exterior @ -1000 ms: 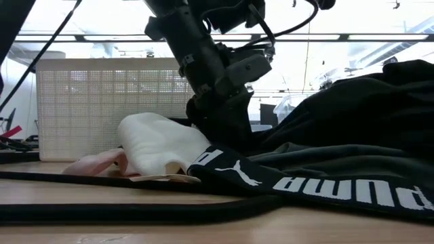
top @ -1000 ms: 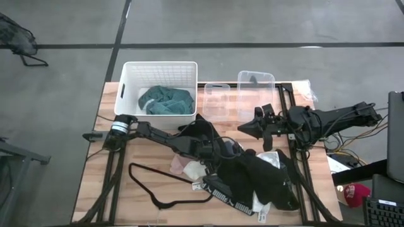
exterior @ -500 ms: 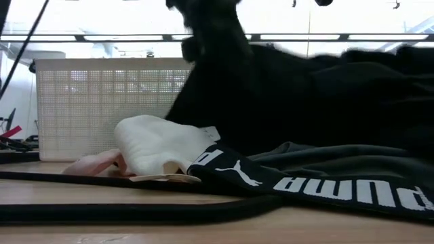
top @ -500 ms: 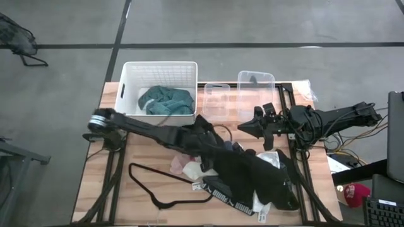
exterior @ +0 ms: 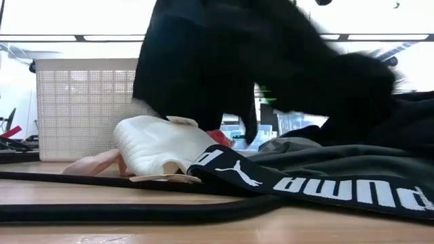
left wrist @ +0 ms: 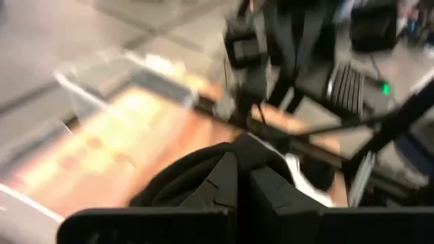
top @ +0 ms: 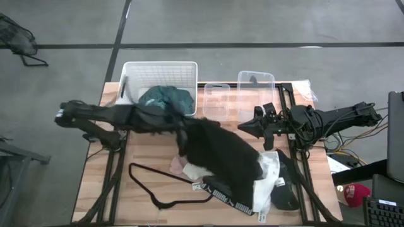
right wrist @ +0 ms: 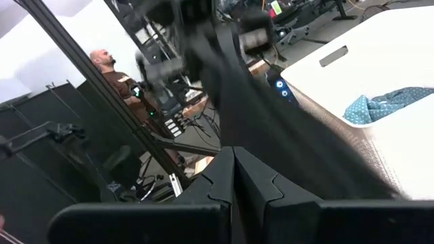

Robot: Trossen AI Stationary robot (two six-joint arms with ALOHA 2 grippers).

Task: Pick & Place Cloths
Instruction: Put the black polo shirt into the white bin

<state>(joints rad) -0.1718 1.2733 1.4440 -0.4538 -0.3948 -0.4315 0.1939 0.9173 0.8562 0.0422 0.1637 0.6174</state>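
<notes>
My left gripper (top: 181, 125) is shut on a large black cloth (top: 221, 151), raised left of the table's middle, just on the near side of the white basket (top: 129, 70). A teal cloth (top: 165, 99) lies in the basket. On the table lie a white cloth (exterior: 156, 146), a pink cloth (top: 178, 165), more white fabric (top: 270, 180) and the black white-lettered waistband (exterior: 305, 184). My right gripper (top: 243, 128) hovers shut at the table's right, touching nothing. My left gripper pinches a bunched part of the black cloth (left wrist: 203, 166) between its two shut fingers, coming from the table's left and slanting slightly down. The cloth hangs below and spreads toward the near right (top: 249, 170); its lower edge (exterior: 203, 118) hangs above the white cloth.
A thin black wire hanger (top: 158, 186) lies at the near left. Two clear plastic containers (top: 255, 88) (top: 218, 101) stand at the far side, right of the basket. A dark item (top: 285, 197) lies at the near right. A person (right wrist: 108, 68) shows in the room beyond.
My left gripper has risen from the cloth pile and drawn back toward the table's left and the basket, tipping from pointing down to nearly level. The black cloth has come up with it off the pile, uncovering white fabric at the near right.
</notes>
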